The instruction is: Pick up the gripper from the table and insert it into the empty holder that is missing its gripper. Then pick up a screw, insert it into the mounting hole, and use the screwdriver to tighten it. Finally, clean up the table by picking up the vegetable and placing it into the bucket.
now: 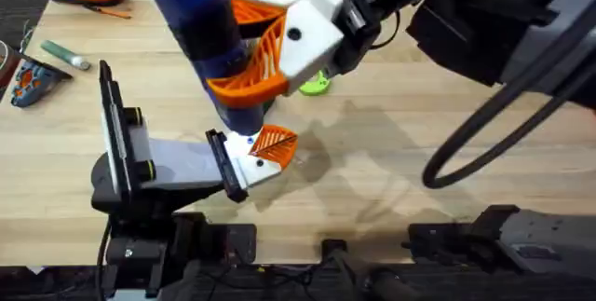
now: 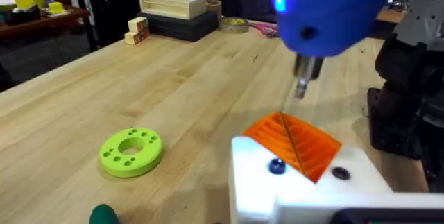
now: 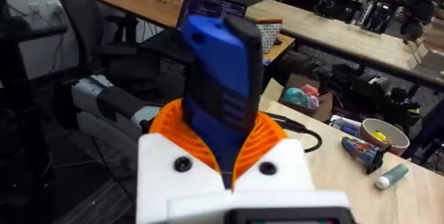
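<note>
Right pincer (image 1: 244,54): closed on the screwdriver (image 1: 207,31), orange ribbed pads (image 1: 251,87) on both sides of the blue body; upper centre of the overhead frame. In the right wrist view the screwdriver (image 3: 223,78) stands upright between white fingers (image 3: 173,165).

Screwdriver tip: pointing down, in the left wrist view just above the orange gripper (image 2: 295,141) seated in the white holder (image 2: 305,182); a blue light glows on the tool (image 2: 326,9).

Holder (image 1: 244,166): centre of the overhead frame, on the left arm above the wooden counter (image 1: 419,171), orange gripper (image 1: 276,143) at its tip.

Left pincer: closed.

Green ring-shaped disc (image 2: 131,152): flat on the counter, lower left of the left wrist frame; partly hidden at upper centre overhead (image 1: 317,84).

Vegetable (image 2: 104,215): dark green, at the lower left edge of the left wrist frame, near the disc.

Bucket (image 3: 380,135): right side of the right wrist frame.
</note>
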Motion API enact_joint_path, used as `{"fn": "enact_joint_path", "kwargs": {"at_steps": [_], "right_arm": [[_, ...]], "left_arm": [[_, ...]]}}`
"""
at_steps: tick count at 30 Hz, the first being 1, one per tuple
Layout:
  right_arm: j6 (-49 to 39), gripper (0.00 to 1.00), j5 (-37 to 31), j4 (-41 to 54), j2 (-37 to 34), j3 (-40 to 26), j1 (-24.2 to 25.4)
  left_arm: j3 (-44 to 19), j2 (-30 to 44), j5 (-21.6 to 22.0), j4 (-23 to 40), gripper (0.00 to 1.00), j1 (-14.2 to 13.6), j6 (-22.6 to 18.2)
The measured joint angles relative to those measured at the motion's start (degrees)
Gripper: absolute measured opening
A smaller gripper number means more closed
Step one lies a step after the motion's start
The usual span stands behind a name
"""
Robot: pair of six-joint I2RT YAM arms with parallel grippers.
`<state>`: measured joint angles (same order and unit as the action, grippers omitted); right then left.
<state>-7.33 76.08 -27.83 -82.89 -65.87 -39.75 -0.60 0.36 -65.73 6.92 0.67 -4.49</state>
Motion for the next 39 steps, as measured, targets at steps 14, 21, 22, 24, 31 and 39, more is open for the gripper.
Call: {"fn": "enact_joint_path", "kwargs": {"at_steps": [14, 21, 22, 24, 31, 39], "right_arm": [[-0.93, 0.008, -0.18, -0.49, -3.96, 0.00, 0.00], [-2.71, 0.008, -0.14, 0.00, -4.12, 0.00, 0.00], [-3.08, 0.008, -0.09, 0.02, -4.26, 0.00, 0.00], [-4.03, 0.008, 0.62, 0.02, -4.89, 0.00, 0.00], [-5.68, 0.008, 2.32, 0.20, -6.38, 0.00, 0.02], [-6.14, 0.008, 2.88, -0.23, -6.36, 0.00, 0.02]], "left_arm": [[0.00, 0.00, 0.00, 0.01, 0.013, 0.00, 0.01], [0.00, 0.00, 0.00, 0.00, 0.013, 0.00, 0.00], [0.00, 0.00, 0.00, 0.00, 0.013, 0.00, 0.00], [0.00, 0.00, 0.00, 0.00, 0.013, 0.00, 0.00], [0.00, 0.00, -0.01, 0.00, 0.013, 0.00, 0.02], [0.00, 0.00, 0.00, 0.02, 0.013, 0.00, 0.00]]}}
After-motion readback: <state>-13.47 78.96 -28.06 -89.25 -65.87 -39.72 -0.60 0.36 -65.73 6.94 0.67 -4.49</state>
